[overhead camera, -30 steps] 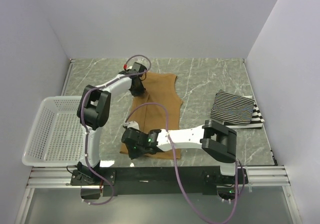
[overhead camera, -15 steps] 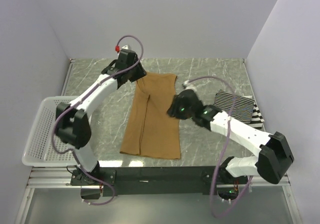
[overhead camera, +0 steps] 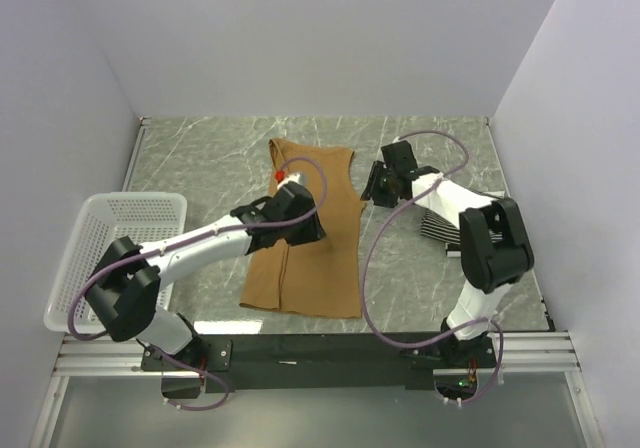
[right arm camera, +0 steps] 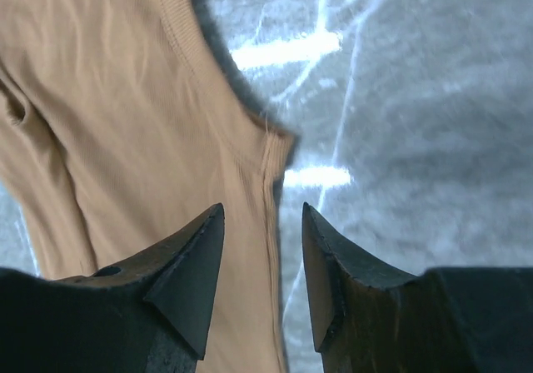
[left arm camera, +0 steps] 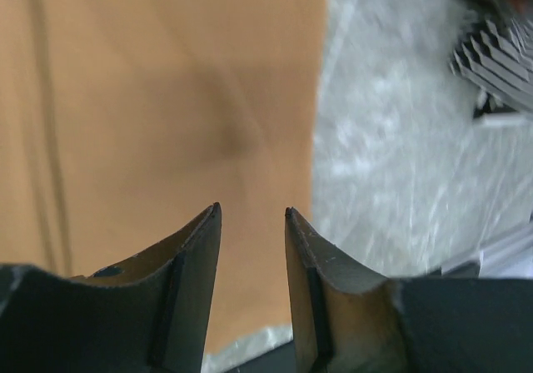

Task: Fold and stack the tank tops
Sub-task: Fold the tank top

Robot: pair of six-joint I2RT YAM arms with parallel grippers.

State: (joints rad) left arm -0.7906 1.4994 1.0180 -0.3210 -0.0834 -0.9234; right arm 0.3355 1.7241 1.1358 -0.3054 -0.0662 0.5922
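The plain tan-brown tank top point(overhead camera: 310, 258) lies flat on the marble table, neck toward the far side. My left gripper point(overhead camera: 312, 226) hovers over its middle, open and empty; the left wrist view shows the tan cloth point(left arm camera: 150, 106) under the left gripper point(left arm camera: 252, 211). My right gripper point(overhead camera: 370, 190) is open and empty at the top's right underarm corner; the right wrist view shows the underarm corner point(right arm camera: 271, 144) just ahead of the right gripper point(right arm camera: 263, 208). The folded striped tops point(overhead camera: 438, 225) lie at the right, mostly hidden by my right arm. They also show in the left wrist view point(left arm camera: 500, 57).
A white mesh basket point(overhead camera: 110, 258) stands at the table's left edge. Grey walls close in the far side and both flanks. The black rail with the arm bases runs along the near edge.
My left gripper has moved from the top's far left corner back toward me, over its middle. My right gripper has moved up and right to the top's right underarm corner.
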